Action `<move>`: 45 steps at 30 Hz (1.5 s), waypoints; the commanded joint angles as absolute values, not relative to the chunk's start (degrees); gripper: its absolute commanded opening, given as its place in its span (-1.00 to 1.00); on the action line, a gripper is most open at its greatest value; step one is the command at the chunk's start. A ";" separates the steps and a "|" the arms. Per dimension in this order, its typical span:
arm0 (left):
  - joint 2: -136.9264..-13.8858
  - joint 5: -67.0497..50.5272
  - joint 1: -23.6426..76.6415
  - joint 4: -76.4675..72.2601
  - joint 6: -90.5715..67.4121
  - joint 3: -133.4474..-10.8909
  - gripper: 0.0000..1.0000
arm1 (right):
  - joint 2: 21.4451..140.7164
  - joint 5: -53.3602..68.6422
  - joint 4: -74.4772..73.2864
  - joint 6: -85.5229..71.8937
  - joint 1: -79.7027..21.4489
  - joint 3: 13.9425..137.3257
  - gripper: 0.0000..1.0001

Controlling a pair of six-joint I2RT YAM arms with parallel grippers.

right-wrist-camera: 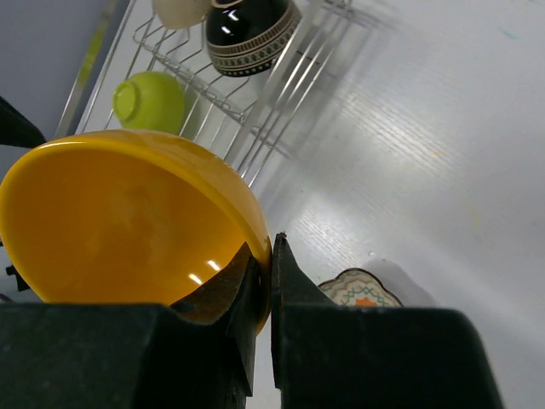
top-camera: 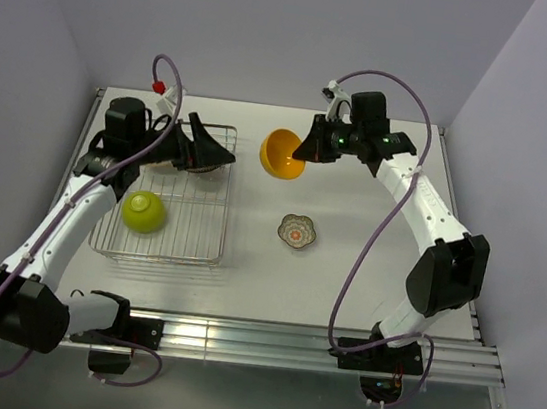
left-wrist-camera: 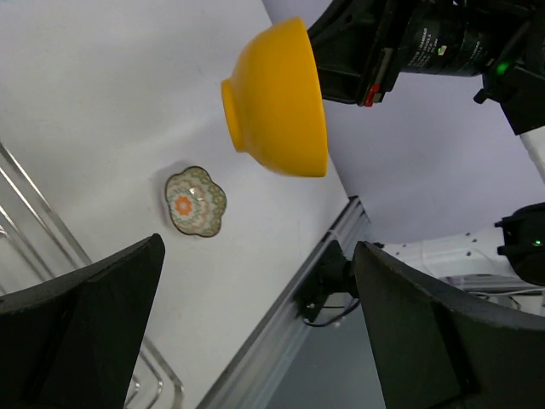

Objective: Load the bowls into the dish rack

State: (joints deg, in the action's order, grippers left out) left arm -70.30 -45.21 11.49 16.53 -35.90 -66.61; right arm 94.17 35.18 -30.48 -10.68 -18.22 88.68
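My right gripper (top-camera: pixel 308 150) (right-wrist-camera: pixel 271 256) is shut on the rim of the orange bowl (top-camera: pixel 283 153) (left-wrist-camera: pixel 277 98) (right-wrist-camera: pixel 128 221) and holds it tilted in the air, just right of the dish rack (top-camera: pixel 223 220) (right-wrist-camera: pixel 281 77). In the rack lie the lime-green bowl (top-camera: pixel 145 211) (right-wrist-camera: pixel 149 100), a dark brown bowl (right-wrist-camera: pixel 251 30) and a white bowl (right-wrist-camera: pixel 180 10). On the table right of the rack sits the scalloped patterned bowl (top-camera: pixel 296 232) (left-wrist-camera: pixel 195 201) (right-wrist-camera: pixel 362 290). My left gripper (top-camera: pixel 220 150) (left-wrist-camera: pixel 260 247) hangs open over the rack's far end with nothing in it.
An aluminium rail (top-camera: pixel 286 342) runs along the table's near edge. Purple walls close in the back and both sides. The right arm's cable (top-camera: pixel 362 257) loops over the table's right part.
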 commanded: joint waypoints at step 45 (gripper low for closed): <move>-65.21 -46.94 18.19 -10.36 -57.12 -48.16 0.97 | 93.25 34.63 -36.74 -6.94 -30.94 98.35 -1.00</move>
